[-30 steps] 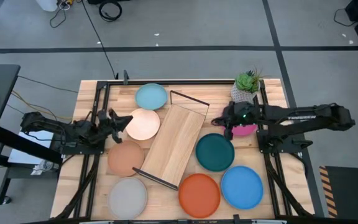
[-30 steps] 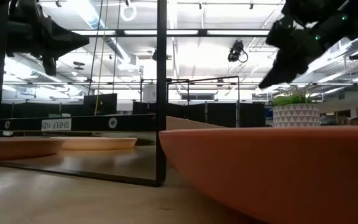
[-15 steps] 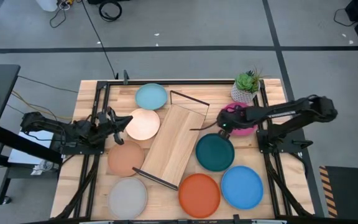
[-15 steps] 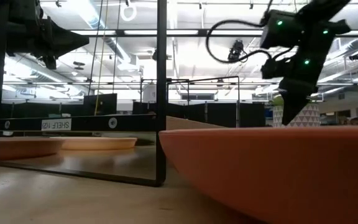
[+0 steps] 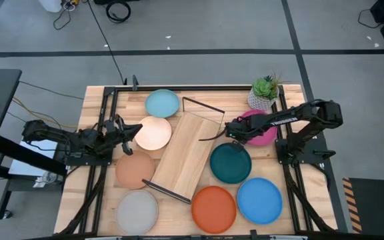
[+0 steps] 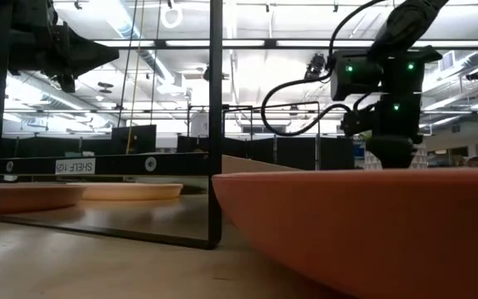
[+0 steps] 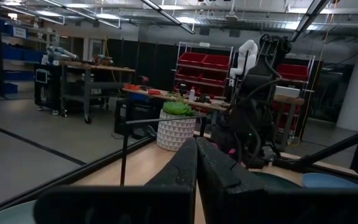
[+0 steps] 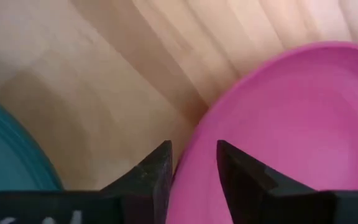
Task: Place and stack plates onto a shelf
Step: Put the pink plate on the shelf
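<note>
1. The right gripper points down at the rim of the magenta plate. In the right wrist view its two fingers stand a little apart, straddling the plate's edge: one finger over bare tabletop, the other over the pink surface. They are parted, not clamped on it.
2. Beyond the outer finger, on the side away from the magenta plate, a sliver of the teal plate shows; from above, the teal plate lies just beside the gripper.
3. The shelf lies diagonally on the table on the far side of the right fingers from the magenta plate, bare of plates.
4. The left gripper waits just beside the cream plate, its fingers pressed together with nothing between them.
5. The remaining plates lie flat on the table: light blue, tan, grey, orange, bright blue.
6. Readable writing: a mirrored label on the dark bar in the low view reads "SHELF 10" reversed.
</note>
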### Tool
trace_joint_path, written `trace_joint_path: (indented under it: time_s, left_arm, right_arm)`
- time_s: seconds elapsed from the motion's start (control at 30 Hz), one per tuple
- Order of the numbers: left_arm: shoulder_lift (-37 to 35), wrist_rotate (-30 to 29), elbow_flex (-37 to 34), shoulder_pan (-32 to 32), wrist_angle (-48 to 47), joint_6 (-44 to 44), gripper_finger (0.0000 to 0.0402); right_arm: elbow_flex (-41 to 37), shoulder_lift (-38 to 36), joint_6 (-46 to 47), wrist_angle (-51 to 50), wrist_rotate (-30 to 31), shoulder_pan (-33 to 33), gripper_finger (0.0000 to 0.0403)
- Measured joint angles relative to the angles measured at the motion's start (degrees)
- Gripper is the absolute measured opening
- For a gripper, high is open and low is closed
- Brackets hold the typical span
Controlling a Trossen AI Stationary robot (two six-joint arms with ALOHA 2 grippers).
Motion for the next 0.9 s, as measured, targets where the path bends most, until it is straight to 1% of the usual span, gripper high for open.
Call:
trace_joint_path:
  time_s: [0.1,0.3,0.4,0.5,0.63,0.7,0.83,0.9]
  left_arm:
    - [0.0,0.0,0.0,0.0,0.0,0.0,0.0009]
    - [0.0,0.0,0.0,0.0,0.0,0.0,0.0009]
    - [0.0,0.0,0.0,0.0,0.0,0.0,0.0009]
    - [0.0,0.0,0.0,0.0,0.0,0.0,0.0009]
    - [0.0,0.0,0.0,0.0,-0.1,0.0,0.0009]
    - [0.0,0.0,0.0,0.0,-0.1,0.0,0.0009]
    - [0.0,0.0,0.0,0.0,-0.3,0.0,0.0009]
    - [0.0,0.0,0.0,0.0,-0.3,0.0,0.0009]
  right_arm:
    - [-0.4,0.0,0.1,-0.1,-0.8,0.0,0.0096]
    - [-0.3,-0.5,1.6,-2.7,-2.5,0.1,0.0019]
    - [1.1,-1.0,2.6,-6.9,-3.3,1.1,0.0016]
    - [4.4,-1.7,4.5,-12.9,-2.7,3.4,0.0025]
    - [10.2,-2.3,6.0,-17.8,-2.3,9.2,0.002]
    - [13.3,-2.4,6.8,-19.0,-4.0,12.5,0.0015]
    - [19.6,-1.8,9.3,-21.0,-4.8,19.0,0.0014]
    - [21.9,-1.7,9.6,-21.3,-6.4,21.5,0.0015]
